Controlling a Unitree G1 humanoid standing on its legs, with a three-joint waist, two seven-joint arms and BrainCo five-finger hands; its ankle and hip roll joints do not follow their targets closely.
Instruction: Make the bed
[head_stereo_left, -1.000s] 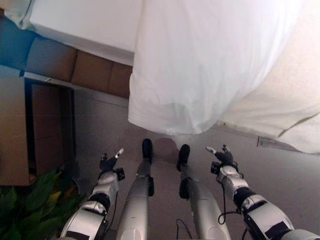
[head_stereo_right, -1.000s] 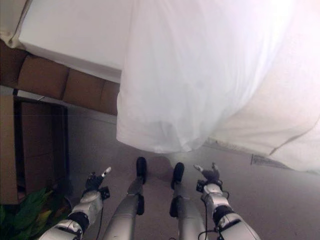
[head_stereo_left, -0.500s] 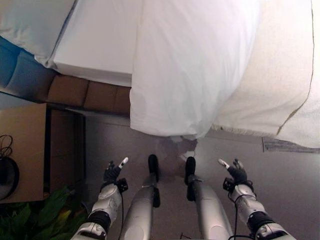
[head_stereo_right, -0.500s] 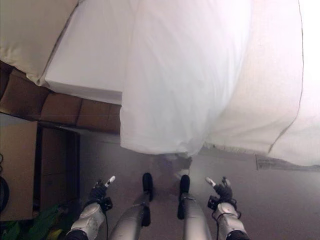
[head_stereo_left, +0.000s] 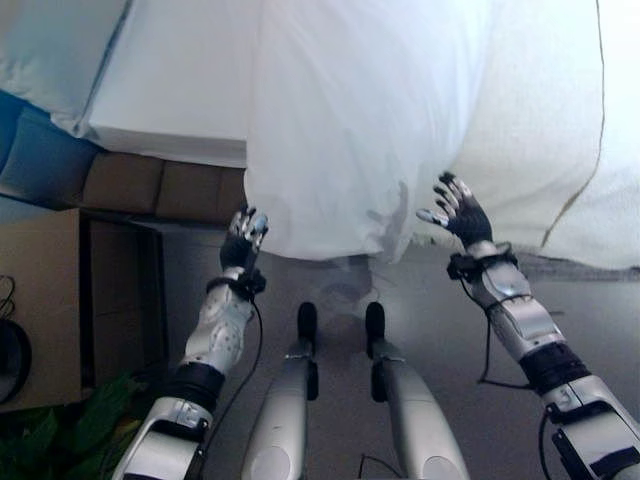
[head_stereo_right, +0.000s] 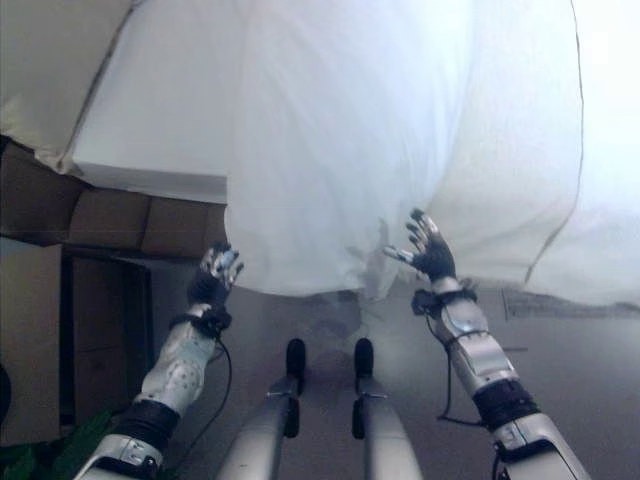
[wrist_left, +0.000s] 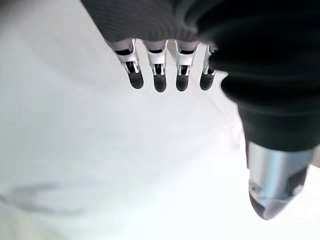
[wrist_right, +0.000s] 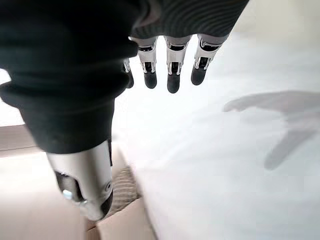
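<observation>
Both hands spread open, empty: left hand (head_stereo_left: 243, 240) at 9 o'clock, right hand (head_stereo_left: 459, 212) at 3 o'clock of the hanging white duvet (head_stereo_left: 350, 130). Bed unmade; duvet ungrasped, spreading remains.

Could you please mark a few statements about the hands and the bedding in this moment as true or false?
1. Both hands are raised toward the hanging white sheet. True.
2. The left hand is clenched round a fold of the sheet. False: in its wrist view its fingers are straight and hold nothing.
3. The right hand has its fingers spread open. True.
4. The white sheet lies flat and fully tucked in on the bed. False: it hangs over the mattress edge toward the floor.
5. A green plant stands at the robot's right side. False: it is at the robot's left, low beside the wooden cabinet.
</observation>
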